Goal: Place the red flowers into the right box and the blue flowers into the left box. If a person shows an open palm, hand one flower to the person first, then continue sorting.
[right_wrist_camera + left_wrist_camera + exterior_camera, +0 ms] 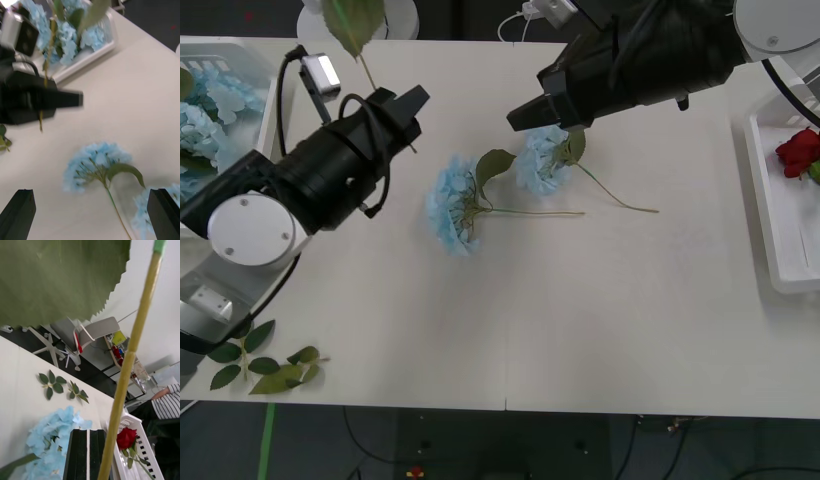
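Left end effector (408, 108) grips a blue flower's stem (127, 367) — no legible writing.

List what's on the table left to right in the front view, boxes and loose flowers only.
left box → blue flower lying mid-table → second blue flower under the right gripper → right box holding a red flower.

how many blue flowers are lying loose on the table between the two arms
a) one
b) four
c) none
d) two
d: two blue flowers lie on the bare table between the arms, one nearer the left tool and one just under the right tool; the other blue ones sit in the left box.
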